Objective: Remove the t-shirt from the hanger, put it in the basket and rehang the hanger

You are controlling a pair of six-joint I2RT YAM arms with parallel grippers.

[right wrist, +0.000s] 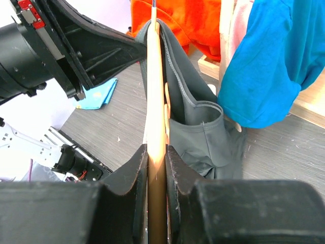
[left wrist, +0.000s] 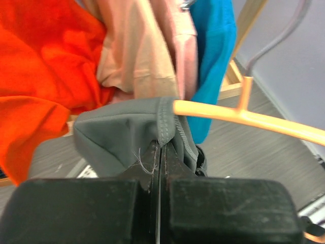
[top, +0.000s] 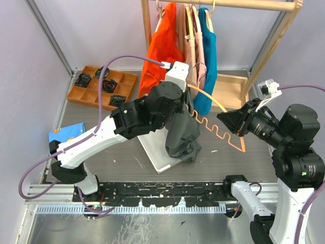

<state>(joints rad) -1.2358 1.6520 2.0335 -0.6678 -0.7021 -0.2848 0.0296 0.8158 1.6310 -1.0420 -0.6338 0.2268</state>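
left gripper (left wrist: pixel 158 148) is clamped fully shut with a fold of the grey t-shirt (left wrist: pixel 122 127) pinched right at its tips. it looks like a hemmed edge, collar or sleeve, can't tell which. just past the tips the orange hanger (left wrist: pixel 238 116) runs in under the cloth. the shirt is draped on it, with most of it hanging below the hand toward the table (top: pixel 122 162), so it's not off yet.

right gripper (right wrist: pixel 156 152) has its jaws closed on the flat of the hanger and nothing else. the shirt hangs off the hanger just ahead of its fingers.

what worries me from here:

- the pinch looks thin, only a bit of cloth between the tips, so a quick tug could let it slip out and the shirt would just stay put.
- the hanger is skinny. if the left pulls across it instead of along its arm, i'd guess it twists in the right's grip or bends, and the seam could catch on the wavy section.
- further out — right beyond the left hand's tips — the orange shirt (left wrist: pixel 40 76), pink one (left wrist: pixel 147 51) and blue one (left wrist: pixel 216 40) hang on the rack (top: pixel 223 5). drifting that way could snag or drag them.
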